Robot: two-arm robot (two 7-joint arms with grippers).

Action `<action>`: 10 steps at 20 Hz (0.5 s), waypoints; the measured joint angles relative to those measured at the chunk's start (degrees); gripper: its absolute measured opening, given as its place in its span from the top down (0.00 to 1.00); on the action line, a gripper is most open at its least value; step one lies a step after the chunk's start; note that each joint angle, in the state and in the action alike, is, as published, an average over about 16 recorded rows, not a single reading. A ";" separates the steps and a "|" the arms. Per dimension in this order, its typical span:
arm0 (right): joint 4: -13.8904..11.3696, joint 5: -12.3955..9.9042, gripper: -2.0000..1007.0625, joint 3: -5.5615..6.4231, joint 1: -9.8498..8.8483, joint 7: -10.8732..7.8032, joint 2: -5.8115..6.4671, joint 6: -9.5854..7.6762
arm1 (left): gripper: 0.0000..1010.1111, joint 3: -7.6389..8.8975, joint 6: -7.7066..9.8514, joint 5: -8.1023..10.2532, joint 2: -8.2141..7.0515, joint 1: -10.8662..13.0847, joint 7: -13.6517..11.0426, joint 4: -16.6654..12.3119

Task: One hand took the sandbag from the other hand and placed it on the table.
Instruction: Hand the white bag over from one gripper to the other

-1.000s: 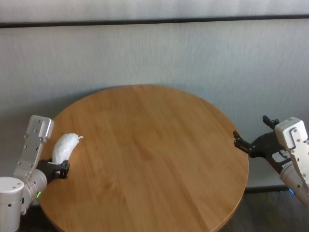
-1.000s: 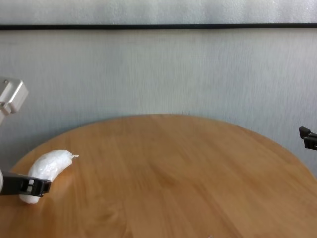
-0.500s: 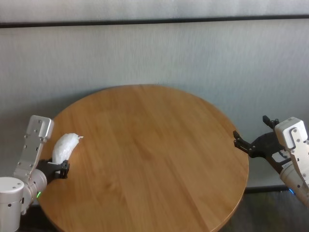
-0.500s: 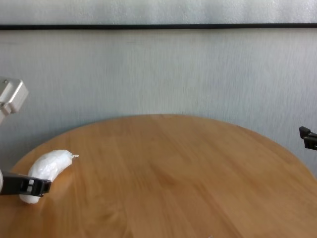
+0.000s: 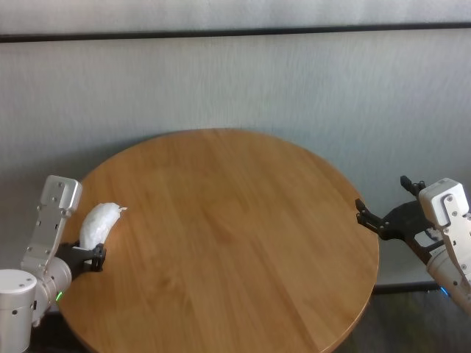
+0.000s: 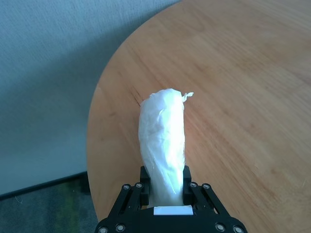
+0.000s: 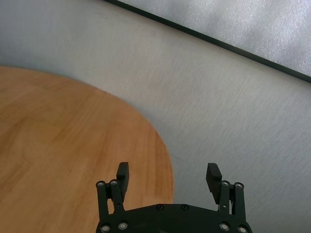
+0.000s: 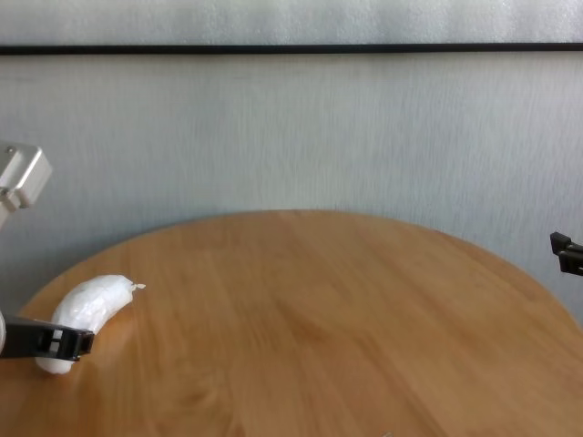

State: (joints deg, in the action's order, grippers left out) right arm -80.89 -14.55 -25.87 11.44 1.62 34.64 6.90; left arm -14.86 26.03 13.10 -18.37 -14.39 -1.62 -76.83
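Note:
The white lumpy sandbag [image 5: 100, 222] is at the left edge of the round wooden table [image 5: 221, 220]. My left gripper [image 5: 92, 254], on the green-ring wrist, is shut on the bag's near end; the tied tip points toward the table's middle. The left wrist view shows the sandbag [image 6: 163, 141] clamped between the left gripper's [image 6: 165, 188] fingers over the table [image 6: 243, 97]. In the chest view the sandbag [image 8: 88, 303] sits low at the tabletop [image 8: 319, 319]; I cannot tell whether it touches. My right gripper [image 5: 383, 197], on the blue-ring wrist, is open and empty just off the table's right edge [image 7: 168, 170].
A pale grey wall with a dark horizontal strip [image 5: 235, 33] stands behind the table. The table's right rim [image 7: 163, 145] shows between the right gripper's fingers in the right wrist view. A right fingertip [image 8: 567, 253] shows at the chest view's right edge.

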 joint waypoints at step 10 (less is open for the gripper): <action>0.00 0.00 0.01 0.00 0.00 0.00 0.00 0.00 | 0.62 0.39 -3.41 -0.37 -0.13 0.79 -2.21 -0.71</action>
State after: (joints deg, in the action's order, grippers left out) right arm -80.89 -14.55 -25.87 11.44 1.62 34.64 6.90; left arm -14.46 22.62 12.73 -18.50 -13.61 -3.84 -77.54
